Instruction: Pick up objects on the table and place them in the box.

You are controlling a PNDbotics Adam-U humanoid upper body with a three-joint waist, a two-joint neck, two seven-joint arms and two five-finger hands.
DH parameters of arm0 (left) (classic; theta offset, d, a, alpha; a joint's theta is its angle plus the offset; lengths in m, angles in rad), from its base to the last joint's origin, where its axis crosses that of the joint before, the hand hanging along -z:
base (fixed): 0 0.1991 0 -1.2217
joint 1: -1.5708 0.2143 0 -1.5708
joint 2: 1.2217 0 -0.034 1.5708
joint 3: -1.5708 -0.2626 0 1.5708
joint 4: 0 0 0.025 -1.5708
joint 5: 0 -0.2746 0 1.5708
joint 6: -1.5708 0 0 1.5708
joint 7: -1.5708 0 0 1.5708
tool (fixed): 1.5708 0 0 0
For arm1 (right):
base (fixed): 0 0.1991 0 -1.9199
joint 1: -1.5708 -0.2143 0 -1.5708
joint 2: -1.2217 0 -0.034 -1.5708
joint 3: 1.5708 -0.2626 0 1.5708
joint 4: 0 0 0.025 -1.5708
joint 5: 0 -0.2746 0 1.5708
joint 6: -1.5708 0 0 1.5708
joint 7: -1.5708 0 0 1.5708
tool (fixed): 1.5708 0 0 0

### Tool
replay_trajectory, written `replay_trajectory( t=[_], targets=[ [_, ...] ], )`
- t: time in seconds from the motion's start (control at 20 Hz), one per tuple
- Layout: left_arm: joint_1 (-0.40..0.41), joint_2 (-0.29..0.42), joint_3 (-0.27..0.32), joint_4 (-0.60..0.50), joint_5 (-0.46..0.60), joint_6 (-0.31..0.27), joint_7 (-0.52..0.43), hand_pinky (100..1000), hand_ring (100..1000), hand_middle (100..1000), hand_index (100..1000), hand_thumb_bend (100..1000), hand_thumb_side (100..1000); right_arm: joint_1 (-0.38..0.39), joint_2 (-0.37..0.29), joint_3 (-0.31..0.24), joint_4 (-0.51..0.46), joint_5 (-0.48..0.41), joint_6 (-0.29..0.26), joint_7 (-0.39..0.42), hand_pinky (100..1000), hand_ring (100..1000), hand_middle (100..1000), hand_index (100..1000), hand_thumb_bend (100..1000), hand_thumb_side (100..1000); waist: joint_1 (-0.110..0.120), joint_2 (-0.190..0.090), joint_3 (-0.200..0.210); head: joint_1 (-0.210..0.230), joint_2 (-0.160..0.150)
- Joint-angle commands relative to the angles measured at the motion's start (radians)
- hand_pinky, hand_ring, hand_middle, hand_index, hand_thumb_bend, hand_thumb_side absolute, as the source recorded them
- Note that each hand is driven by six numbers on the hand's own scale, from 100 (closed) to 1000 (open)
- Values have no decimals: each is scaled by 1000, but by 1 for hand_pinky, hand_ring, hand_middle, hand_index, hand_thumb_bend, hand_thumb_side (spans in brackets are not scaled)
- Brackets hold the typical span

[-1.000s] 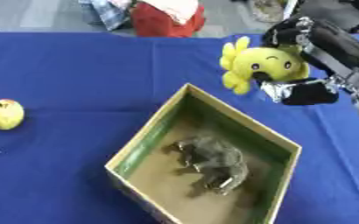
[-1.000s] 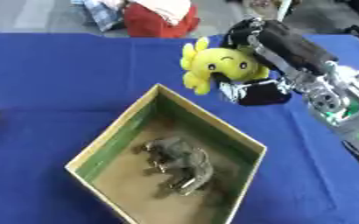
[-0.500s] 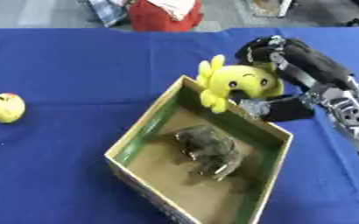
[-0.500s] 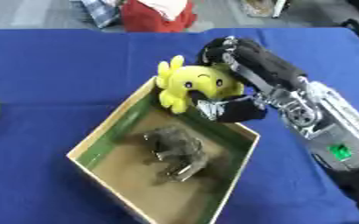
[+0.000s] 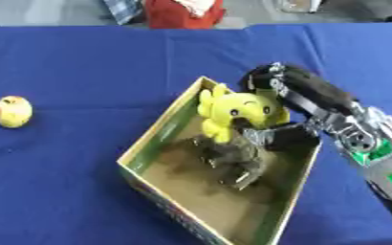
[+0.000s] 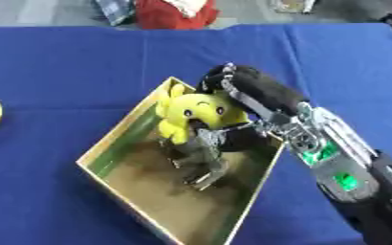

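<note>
At the centre of the frame, the right hand (image 5: pixel 270 103) reaches in from the right edge and sits over the far corner of the box (image 5: pixel 153 143). Its fingers are curled round the yellow plush (image 5: pixel 233 112), with the thumb (image 5: pixel 262 136) coming up under the toy's lower side, so the plush is clasped between them. The plush hangs inside the box's upper corner, its face turned toward the camera, its ears or arms poking up near the far rim. Whether it touches the floor of the box I cannot tell.

Below the plush, in the middle of the box, lies a grey-brown toy (image 5: pixel 233 160) with legs sticking out; it looks like some animal, though its shape is hard to read. The plush's lower end is just above or touching it.

The box is turned like a diamond on the blue table (image 5: pixel 74 57), with green inner walls and a tan floor. The forearm (image 6: pixel 333 162) runs down to the lower right, silver and black with green lights on it.

Well apart, at the left edge of the frame, a small yellow ball (image 5: pixel 13 111) with a reddish patch rests on the cloth. Something red (image 5: pixel 179 12) stands beyond the table's far edge, at the top. The left hand's dark fingertips just show at the left edge of the left eye's view.
</note>
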Motion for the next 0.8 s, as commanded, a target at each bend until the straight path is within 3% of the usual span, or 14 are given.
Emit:
replay_trajectory(
  t=[0.05,0.45,0.8],
  targets=[
    [-5,13,8,-20,-1,1,2,585,616,690,824,100,1000,3,7,16,-16,27,27,23,833,770,257,531,100,253,2,-17,1,4,9],
    [-5,9,9,-20,-3,3,1,585,617,691,824,100,1000,41,25,61,-16,96,77,84,849,808,398,654,100,243,0,-12,5,1,5],
    [-2,8,12,-20,-6,7,4,584,618,691,824,100,1000,63,29,65,-16,157,66,143,902,901,621,852,100,602,-5,-11,3,8,-1]
  ],
)
